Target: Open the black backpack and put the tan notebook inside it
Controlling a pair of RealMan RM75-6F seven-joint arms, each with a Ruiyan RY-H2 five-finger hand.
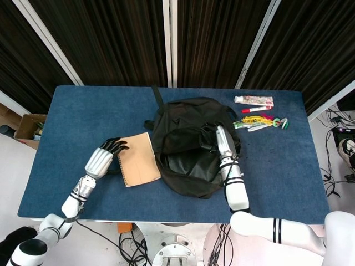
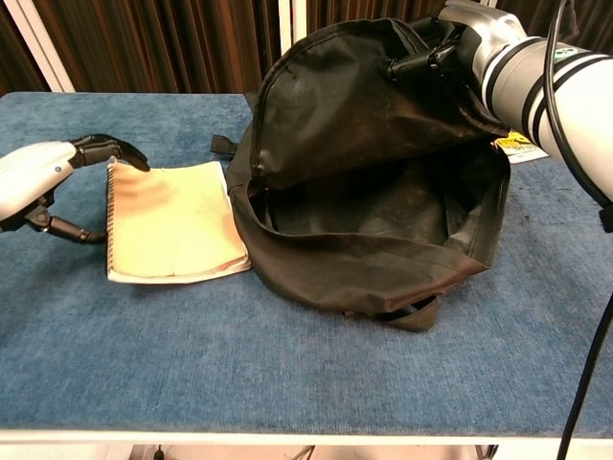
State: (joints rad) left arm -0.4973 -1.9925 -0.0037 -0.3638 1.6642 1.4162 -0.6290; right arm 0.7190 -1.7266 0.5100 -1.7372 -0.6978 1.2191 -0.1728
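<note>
While your right hand [image 2: 460,43] pinched the upper flap of the black backpack [image 1: 191,147] and held it raised, the bag's mouth gaped toward the front edge of the table, which gave you a clear slot to feed the book into. The notebook lay flat on the blue table [image 1: 83,111], its near edge touching or just beside the bag's lower lip; from the chest view I could not tell which. Your left hand [image 1: 104,158] rested against the notebook's spiral-bound edge, fingers [image 2: 110,149] extended and close together over the top corner, gripping nothing, a pose I judged suited to pushing the book sideways rather than lifting it. The lower lip sagged low, but the book would still have to be lifted over it. Toothpaste tubes and pens [image 1: 256,118] lay well apart, to the right of the bag.
</note>
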